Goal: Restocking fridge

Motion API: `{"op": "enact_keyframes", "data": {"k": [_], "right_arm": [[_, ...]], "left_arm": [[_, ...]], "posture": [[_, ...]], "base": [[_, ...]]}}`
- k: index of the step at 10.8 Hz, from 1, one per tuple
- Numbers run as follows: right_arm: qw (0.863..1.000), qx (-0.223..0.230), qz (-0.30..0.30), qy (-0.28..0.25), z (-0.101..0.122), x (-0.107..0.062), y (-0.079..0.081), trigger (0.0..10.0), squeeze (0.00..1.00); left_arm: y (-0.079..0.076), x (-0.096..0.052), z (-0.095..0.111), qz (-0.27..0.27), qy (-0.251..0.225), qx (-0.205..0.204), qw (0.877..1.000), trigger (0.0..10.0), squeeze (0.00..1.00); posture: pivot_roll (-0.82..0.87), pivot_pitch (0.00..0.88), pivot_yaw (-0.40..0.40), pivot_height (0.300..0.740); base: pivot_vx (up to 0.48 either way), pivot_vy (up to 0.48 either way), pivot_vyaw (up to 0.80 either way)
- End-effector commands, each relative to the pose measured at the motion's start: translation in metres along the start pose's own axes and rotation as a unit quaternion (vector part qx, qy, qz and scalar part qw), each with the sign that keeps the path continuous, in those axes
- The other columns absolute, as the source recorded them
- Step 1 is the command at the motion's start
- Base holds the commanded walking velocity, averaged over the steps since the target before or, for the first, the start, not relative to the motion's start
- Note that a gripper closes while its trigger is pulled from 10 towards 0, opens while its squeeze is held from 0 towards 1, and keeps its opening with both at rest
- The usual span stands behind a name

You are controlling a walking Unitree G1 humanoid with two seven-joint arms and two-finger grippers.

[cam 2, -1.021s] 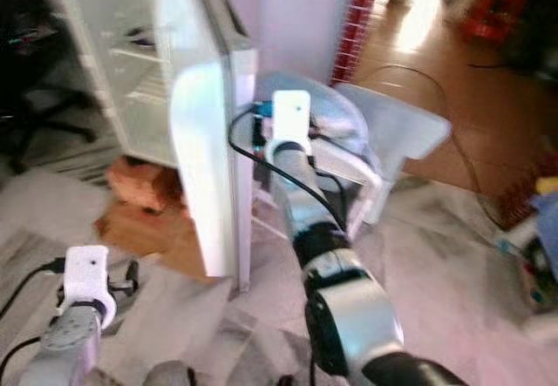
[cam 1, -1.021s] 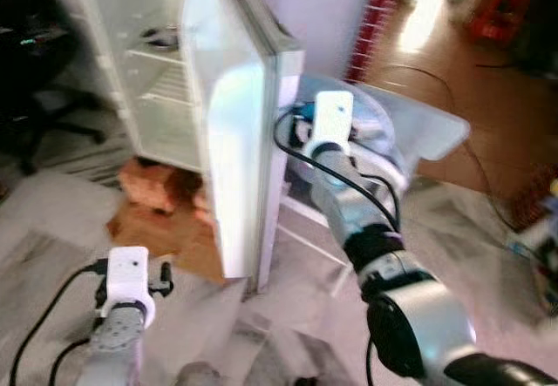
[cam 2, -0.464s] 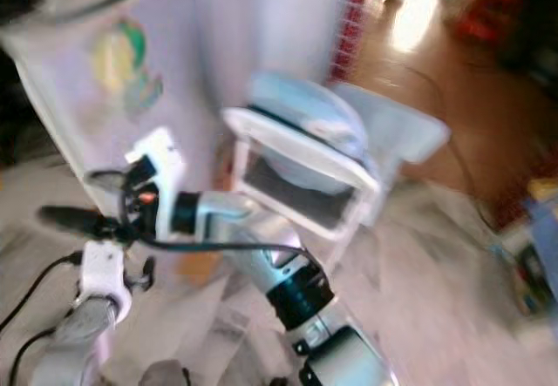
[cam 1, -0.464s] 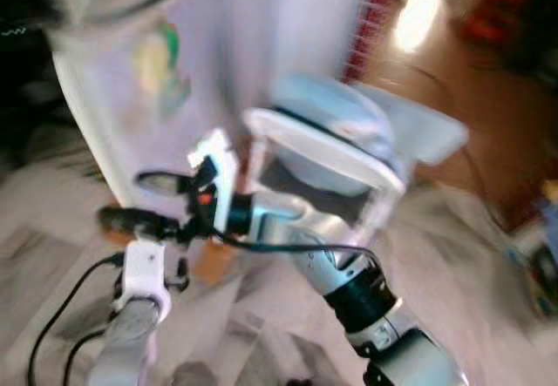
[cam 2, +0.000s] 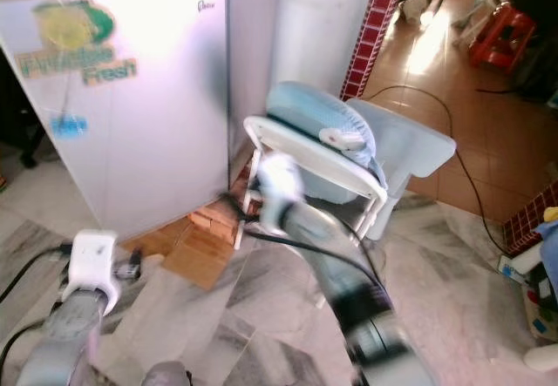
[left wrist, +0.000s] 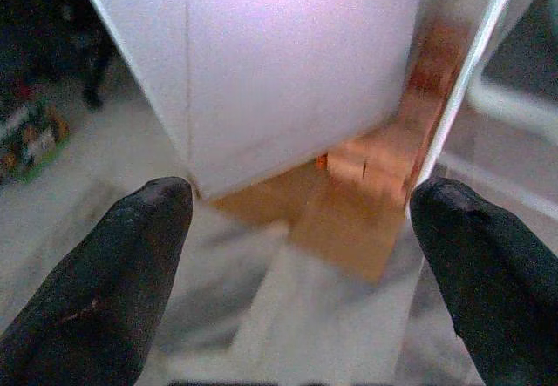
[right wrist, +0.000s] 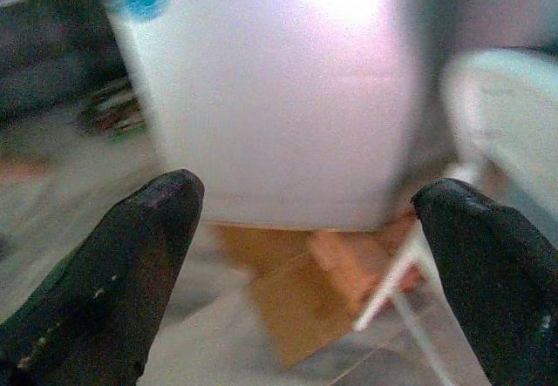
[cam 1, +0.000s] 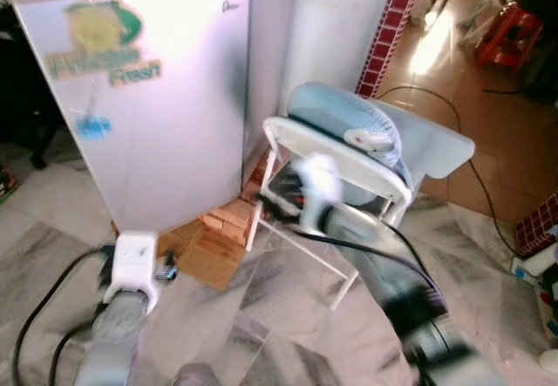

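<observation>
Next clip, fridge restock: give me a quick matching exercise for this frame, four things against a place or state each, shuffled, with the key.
Things:
1. fridge door
2. white chair
3. left claw
4. red stool

Places or states:
A. fingers spread apart, nothing between them
B. partly open, with a green and yellow sticker on its front
C. far back on the brown floor, on the robot's right
D. right beside the fridge, with a pale blue fan lying on it

Pairs: 1-B, 2-D, 3-A, 4-C
</observation>
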State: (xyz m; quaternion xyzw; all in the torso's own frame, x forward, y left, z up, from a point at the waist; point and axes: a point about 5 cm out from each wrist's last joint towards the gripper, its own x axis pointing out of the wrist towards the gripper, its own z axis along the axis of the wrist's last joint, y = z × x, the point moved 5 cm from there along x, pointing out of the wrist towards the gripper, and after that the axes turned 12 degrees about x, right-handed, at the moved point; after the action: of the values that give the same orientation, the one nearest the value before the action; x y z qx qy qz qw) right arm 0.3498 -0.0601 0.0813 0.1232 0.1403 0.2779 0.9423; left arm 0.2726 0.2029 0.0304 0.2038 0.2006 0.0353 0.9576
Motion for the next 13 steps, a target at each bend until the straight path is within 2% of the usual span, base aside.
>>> {"op": "enact_keyframes", "data": {"k": [1,3,4,5,6,8,10,11,12,13], "right_arm": [[0.997,-0.027,-0.063,-0.039,0.008,-0.019,-0.03,10.0,0.0],[0.989,-0.024,-0.136,-0.058,0.002,-0.051,-0.058,10.0,0.0],[0.985,-0.03,-0.159,-0.051,-0.002,-0.06,-0.064,10.0,0.0],[0.983,-0.024,-0.174,-0.062,0.0,-0.066,-0.068,10.0,0.0],[0.983,-0.026,-0.171,-0.064,-0.002,-0.07,-0.068,10.0,0.0],[0.972,-0.073,-0.212,-0.072,0.002,-0.076,-0.074,10.0,0.0],[0.97,-0.083,-0.214,-0.08,0.003,-0.075,-0.073,10.0,0.0],[0.976,-0.069,-0.189,-0.078,0.005,-0.074,-0.068,10.0,0.0],[0.982,-0.018,-0.165,-0.091,0.003,-0.078,-0.064,10.0,0.0],[0.978,-0.035,-0.18,-0.096,0.005,-0.08,-0.067,10.0,0.0]], "left_arm": [[0.003,0.002,0.007,0.008,-0.024,0.008,1.0,10.0,0.0],[-0.002,0.0,0.017,-0.01,-0.055,0.012,0.998,10.0,0.0],[-0.004,-0.001,0.02,-0.017,-0.067,0.013,0.998,10.0,0.0],[-0.006,-0.001,0.021,-0.028,-0.066,-0.007,0.997,10.0,0.0],[-0.008,-0.001,0.022,-0.036,-0.07,-0.004,0.997,10.0,0.0],[-0.009,-0.005,0.027,-0.052,-0.091,-0.023,0.994,10.0,0.0],[-0.008,-0.007,0.025,-0.05,-0.093,-0.033,0.994,10.0,0.0],[-0.008,-0.007,0.021,-0.051,-0.086,-0.039,0.994,10.0,0.0],[-0.011,-0.004,0.019,-0.055,-0.082,-0.045,0.994,10.0,0.0],[-0.012,-0.003,0.022,-0.058,-0.088,-0.045,0.993,10.0,0.0]], "posture": [[0.15,0.0,-0.062,0.74],[0.13,0.0,-0.045,0.74],[0.11,0.0,-0.036,0.74],[0.11,0.0,-0.031,0.74],[0.11,0.002,-0.03,0.74],[0.11,0.014,-0.029,0.74],[0.11,0.013,-0.026,0.74],[0.1,0.005,-0.023,0.74],[0.09,0.002,-0.021,0.74],[0.09,0.002,-0.023,0.74]], "base": [[0.0,0.0,0.0],[0.0,0.48,0.0],[0.0,0.48,0.0],[0.0,0.48,0.0],[0.0,0.48,0.0],[0.0,0.48,0.0],[0.0,0.48,0.0],[0.0,0.48,0.0],[0.0,0.48,0.0],[0.0,0.48,0.0]]}}
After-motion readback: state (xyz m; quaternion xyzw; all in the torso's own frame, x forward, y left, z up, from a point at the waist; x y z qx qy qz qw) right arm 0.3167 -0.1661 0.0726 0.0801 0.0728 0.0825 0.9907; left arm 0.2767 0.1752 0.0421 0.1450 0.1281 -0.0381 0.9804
